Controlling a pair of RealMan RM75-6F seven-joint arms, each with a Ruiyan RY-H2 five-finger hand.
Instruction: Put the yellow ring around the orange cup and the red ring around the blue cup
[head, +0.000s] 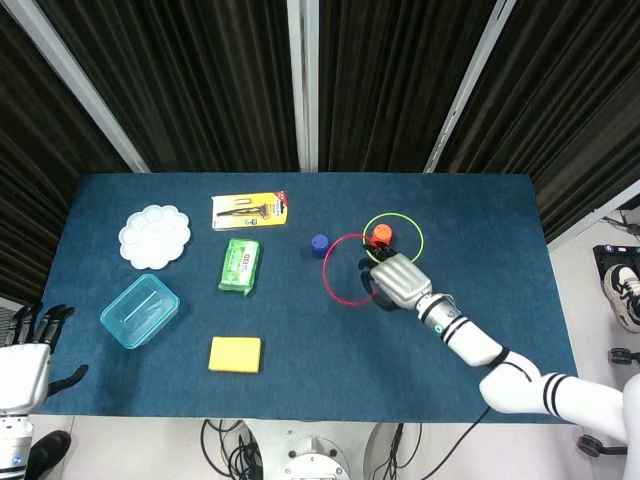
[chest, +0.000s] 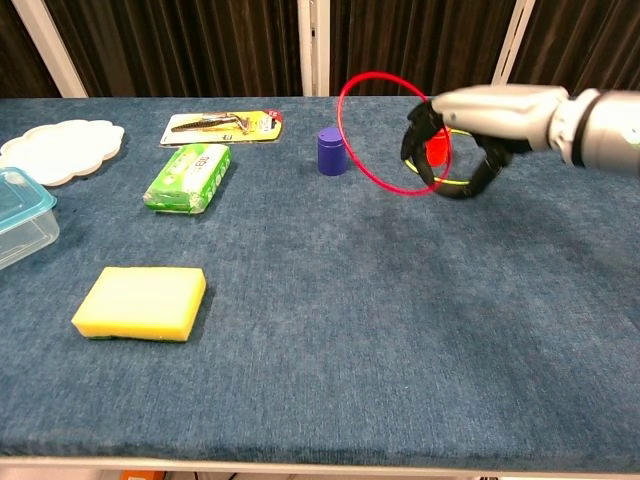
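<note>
Right hand (chest: 478, 118) pinches the red ring (chest: 393, 132) at its right edge and holds it off the table, tilted steeply with its far edge high. Blue cup (chest: 331, 150) stands on the table just left of the ring's lower edge, so placement calls for travel to the left and levelling of the ring. Yellow ring (head: 393, 240) already lies around the orange cup (head: 381, 235), which the hand partly hides in the chest view. Left hand (head: 25, 358), fingers spread, sits at the table's near-left corner, well apart.

My right hand (chest: 487, 120) — silver back, black fingers; arm white w/ black bands — left hand (head: 25, 362) matches.
</note>
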